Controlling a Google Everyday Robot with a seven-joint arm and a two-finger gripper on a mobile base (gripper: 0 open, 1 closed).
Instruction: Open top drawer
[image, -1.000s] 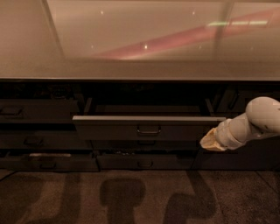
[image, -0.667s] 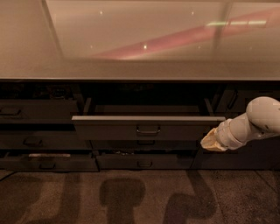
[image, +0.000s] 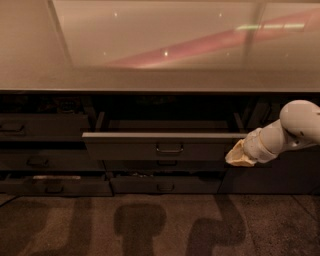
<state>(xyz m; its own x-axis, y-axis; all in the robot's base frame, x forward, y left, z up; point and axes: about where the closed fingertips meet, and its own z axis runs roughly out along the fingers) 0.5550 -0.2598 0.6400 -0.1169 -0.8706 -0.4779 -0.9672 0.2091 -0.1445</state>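
The top drawer (image: 125, 146) is the wide dark grey front in the middle of the cabinet. It stands pulled out toward me, with its rounded pull handle (image: 169, 148) at the centre and a dark interior behind it. My gripper (image: 239, 155), a pale yellowish tip on the white arm (image: 295, 130), is at the drawer front's right end, level with the front and just off its corner. It is not on the handle.
A glossy countertop (image: 150, 75) overhangs the cabinet. Narrower dark drawers sit at the left (image: 42, 127), and lower ones (image: 55, 185) (image: 165, 184) stick out slightly near the floor. The speckled floor (image: 150, 225) shows shadows in front.
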